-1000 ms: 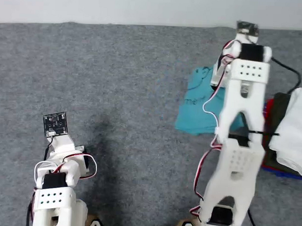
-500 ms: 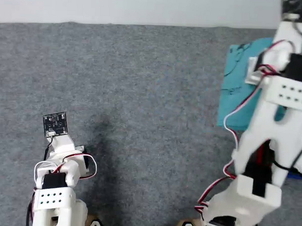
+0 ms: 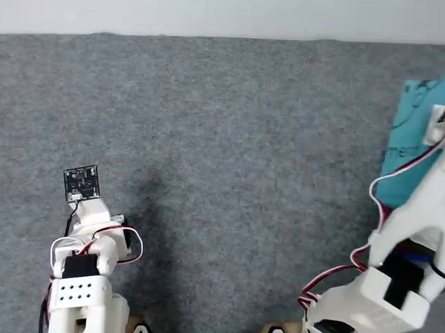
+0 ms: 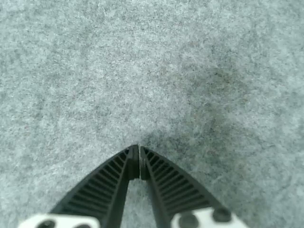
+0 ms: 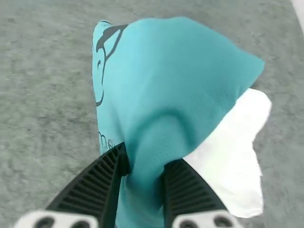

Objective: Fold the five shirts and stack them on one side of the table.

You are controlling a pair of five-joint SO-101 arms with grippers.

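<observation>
A folded teal shirt (image 5: 161,90) with dark print hangs from my right gripper (image 5: 145,166), whose fingers are shut on its fabric. Under it lies a white shirt (image 5: 232,152). In the high view the teal shirt (image 3: 413,144) is at the far right edge of the table, partly hidden by the right arm (image 3: 417,232). My left gripper (image 4: 139,164) is shut on nothing, low over bare grey felt. The left arm (image 3: 84,257) stands at the front left of the table.
Grey felt (image 3: 231,137) covers the whole table up to a pale wall along the far edge. A strip of blue and red cloth (image 3: 413,255) peeks out beside the right arm at the right edge.
The right arm has swung to the right, carrying the teal shirt from the middle right of the table to the far right edge. The left arm has stayed still.
</observation>
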